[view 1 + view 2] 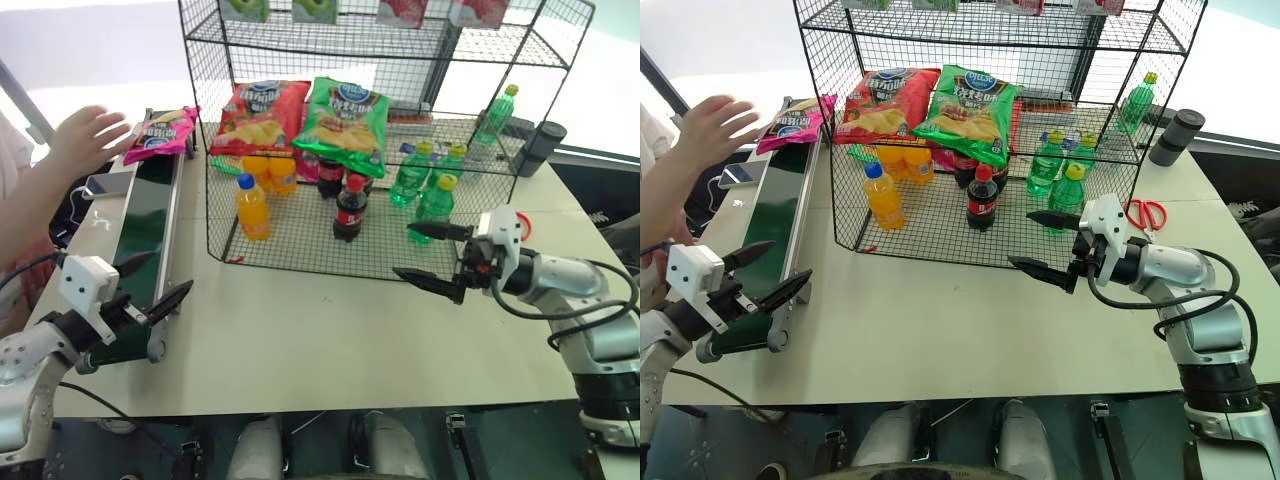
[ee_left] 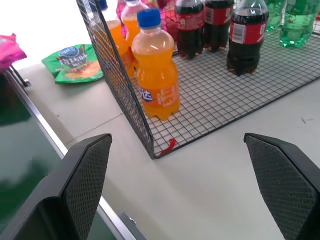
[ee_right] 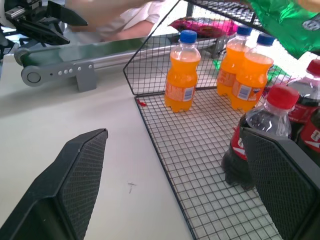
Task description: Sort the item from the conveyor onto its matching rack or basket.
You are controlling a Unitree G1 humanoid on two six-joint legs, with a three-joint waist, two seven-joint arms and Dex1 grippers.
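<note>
The pink chip bag [image 1: 160, 133] lies at the far end of the conveyor [image 1: 148, 235], untouched by your robot, with a person's hand [image 1: 88, 138] spread just beside it. Nothing of the sorting is done yet: as the pictures stand, the whole job of reaching, lifting and shelving is left to you.

Your left gripper [image 1: 150, 285] hangs over the near end of the belt, jaws spread wide and holding nothing, well apart from the bag along the length of the conveyor. Your right gripper [image 1: 432, 255] hovers over the desk [image 1: 320, 350] at the front edge of the black wire rack [image 1: 380, 140], jaws likewise fully parted and empty.

On the rack's middle tier a red chip bag [image 1: 258, 115] and a green chip bag [image 1: 345, 122] already lean side by side; that looks like the shelf the pink one belongs on. Below them stand orange soda bottles [image 1: 252, 207], cola bottles [image 1: 349, 210] and green bottles [image 1: 428, 185].

The left arm seems the natural one for the pick, once the person's hand is out of the way or the belt brings the bag nearer.
</note>
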